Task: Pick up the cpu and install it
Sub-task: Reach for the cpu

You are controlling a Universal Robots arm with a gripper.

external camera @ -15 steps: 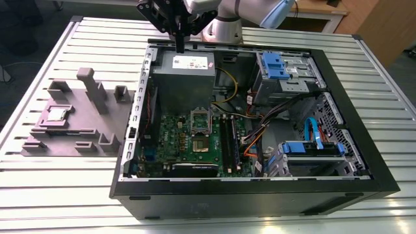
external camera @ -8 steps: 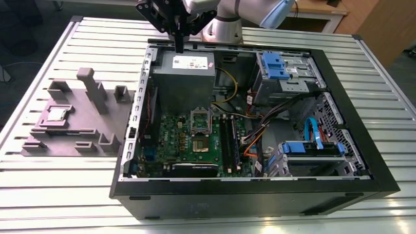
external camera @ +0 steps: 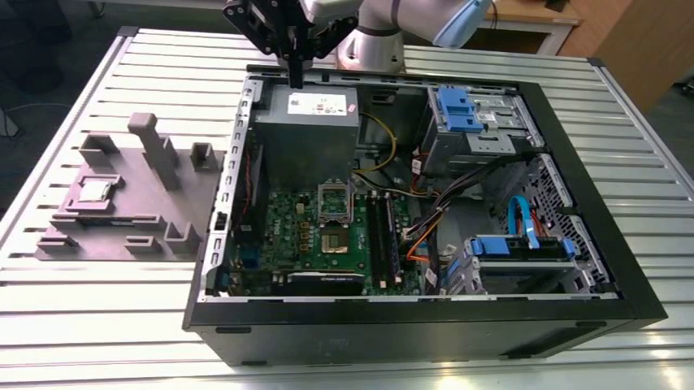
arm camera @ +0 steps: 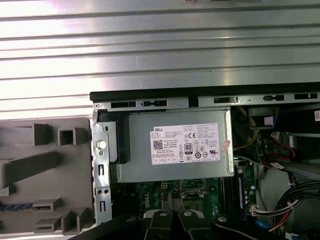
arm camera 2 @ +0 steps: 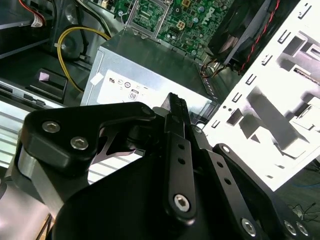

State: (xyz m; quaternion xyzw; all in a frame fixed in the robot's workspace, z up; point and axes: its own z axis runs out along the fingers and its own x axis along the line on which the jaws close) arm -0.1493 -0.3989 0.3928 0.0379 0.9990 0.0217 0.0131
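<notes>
A slatted aluminium table (external camera: 109,325) lies under bright, even light. Beyond its far edge stands a wooden-topped desk (external camera: 531,18) beside a wooden cabinet (external camera: 635,49). Dark floor (external camera: 28,114) borders the table on the exterior view's left.

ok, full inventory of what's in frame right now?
cpu: 1, silvery, in the fixture, outside the case.
fixture: 1, grey, on the table at the exterior view's left of the case.
computer case: 1, black, side open, on the table.
power supply: 1, grey with white label, inside the case.
motherboard: 1, green, inside the case.
memory sticks: black, on the motherboard; count unclear.
drive brackets: 2, blue, toward the exterior view's right of the case.
cables: several; yellow, orange, blue, black; inside the case.
table: 1, slatted metal.
arm: 1, pale grey, behind the case.
tool: 1, black, shut, empty, above the power supply.
</notes>
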